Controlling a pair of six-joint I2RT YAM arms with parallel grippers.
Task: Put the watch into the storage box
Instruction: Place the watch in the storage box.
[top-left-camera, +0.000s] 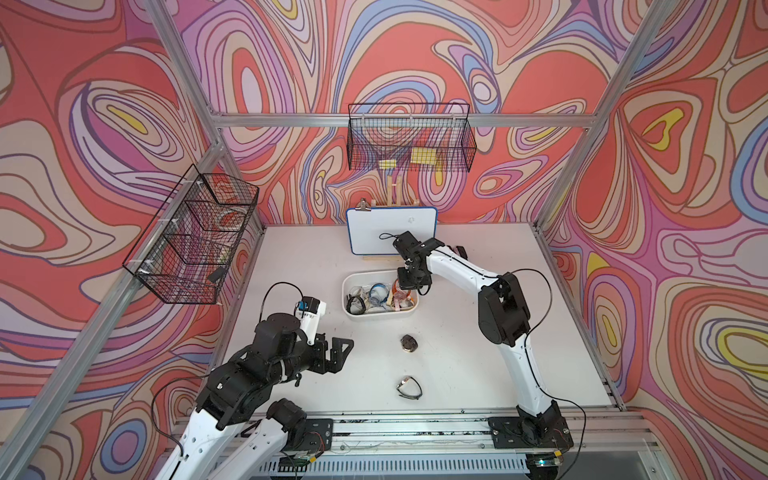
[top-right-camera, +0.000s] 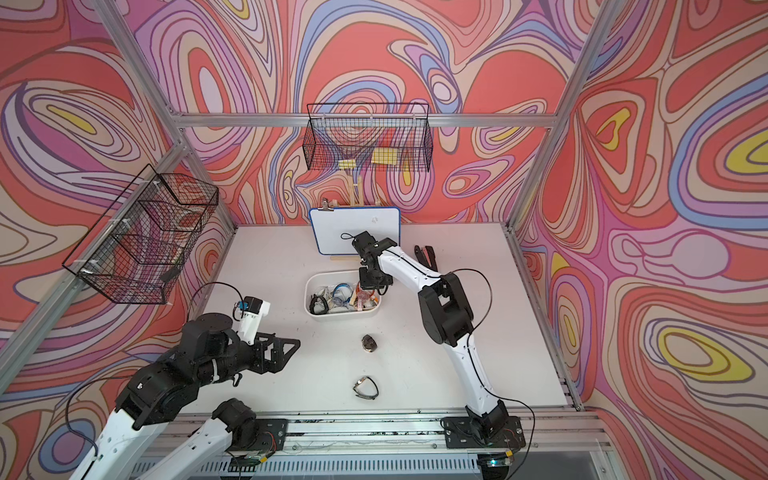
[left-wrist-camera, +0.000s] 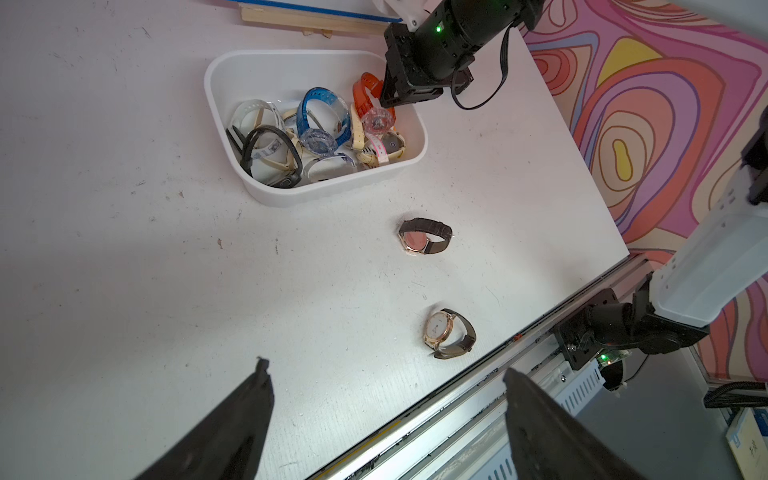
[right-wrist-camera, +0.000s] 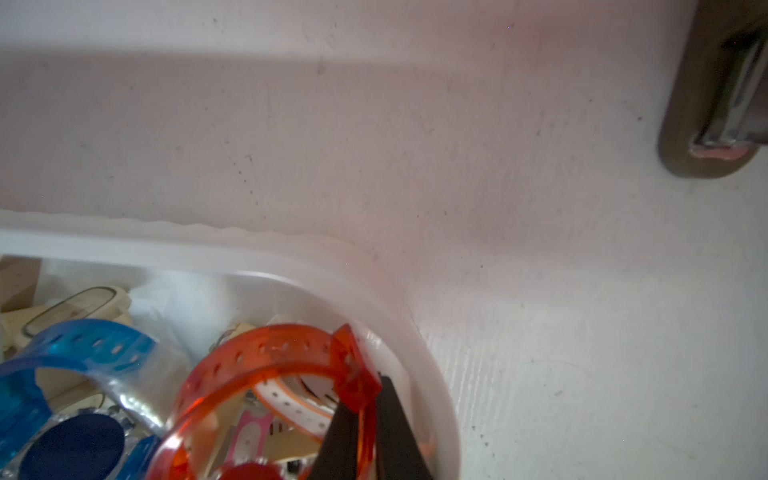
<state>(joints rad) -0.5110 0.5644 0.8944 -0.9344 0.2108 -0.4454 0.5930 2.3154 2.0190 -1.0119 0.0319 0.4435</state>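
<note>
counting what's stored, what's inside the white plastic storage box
A heap of watches in the white plastic storage box: translucent orange-strap watch, translucent blue-strap watch, black-strap watch, cream ones. The pile hides whatever lies beneath it.

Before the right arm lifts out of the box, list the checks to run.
1. Orange watch inside the storage box: ok.
2. Right gripper free of its strap: cannot tell; the strap sits between the fingers.
3. Left gripper open, away from the box: ok.
4. All watches boxed: not ok; pink-dial watch and white-dial watch lie on the table.
</note>
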